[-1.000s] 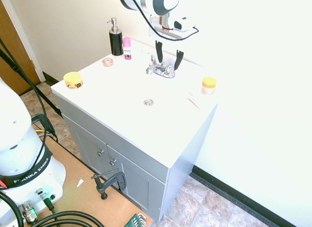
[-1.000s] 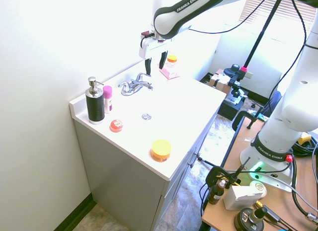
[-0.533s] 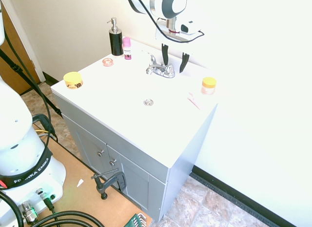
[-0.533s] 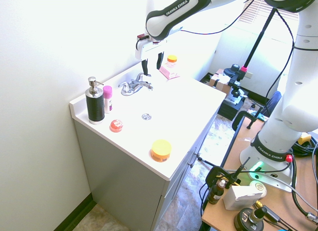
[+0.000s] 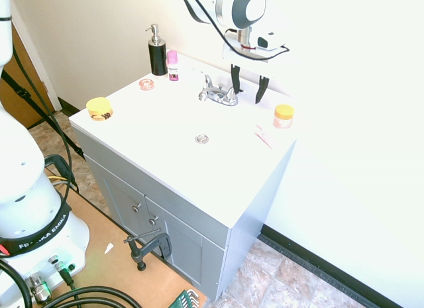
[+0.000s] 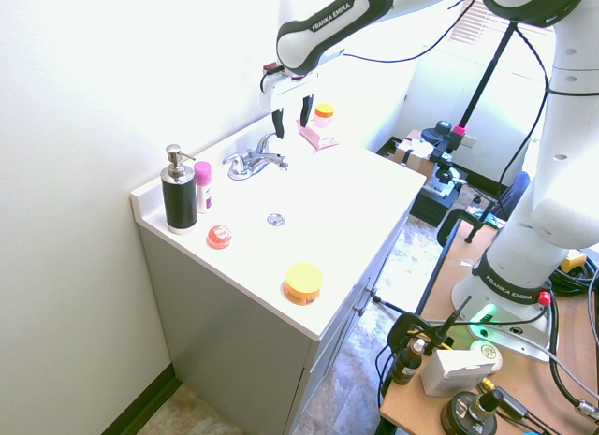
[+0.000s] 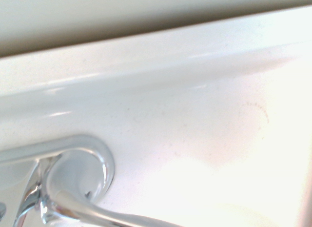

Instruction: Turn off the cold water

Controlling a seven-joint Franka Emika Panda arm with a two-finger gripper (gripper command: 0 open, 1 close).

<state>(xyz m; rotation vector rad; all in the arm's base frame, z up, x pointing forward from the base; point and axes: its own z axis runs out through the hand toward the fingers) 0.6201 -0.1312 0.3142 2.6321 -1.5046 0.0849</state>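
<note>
White sink surface, rectangular, on a grey cabinet against a pale wall; bathroom, below the gripper.

Gripper, one: black fingers spread apart, pointing down, nothing between them.

Faucet, chrome, two lever handles: beside the gripper, towards the soap dispenser. Nearer handle: just beside one finger; whether they touch cannot be told. Farther handle: on the side of the faucet away from the gripper.

Jar, yellow lid: near the gripper, on the side opposite the faucet. Pink packet: near the gripper, beside that jar.

Drain, round, metal: lower than the gripper, out in front of the faucet.

Soap dispenser, black, silver pump, and pink-capped bottle: well apart from the gripper, beyond the faucet.

Small red-orange container and yellow-lidded tub: farther still from the gripper.
</note>
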